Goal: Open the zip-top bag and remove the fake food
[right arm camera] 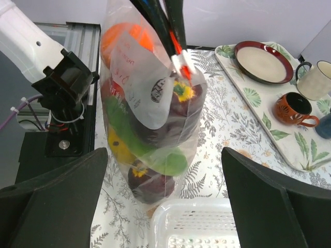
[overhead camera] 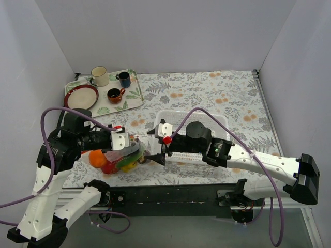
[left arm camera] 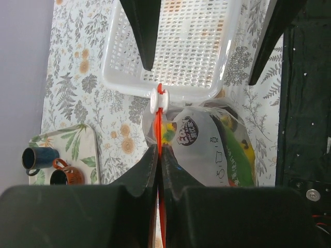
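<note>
The zip-top bag hangs just left of the basket, full of fake food. My left gripper is shut on the bag's orange-red zipper strip, just behind the white and red slider. In the right wrist view the bag hangs upright, and orange, green, yellow and dark maroon pieces show through it. The slider sits at its top. My right gripper is open and empty. Its fingers stand wide on either side of the bag's lower end, without touching it.
A white mesh basket lies under my right arm, right beside the bag. A leaf-patterned tray at the back left holds a red-rimmed plate and three mugs. The black front rail runs below.
</note>
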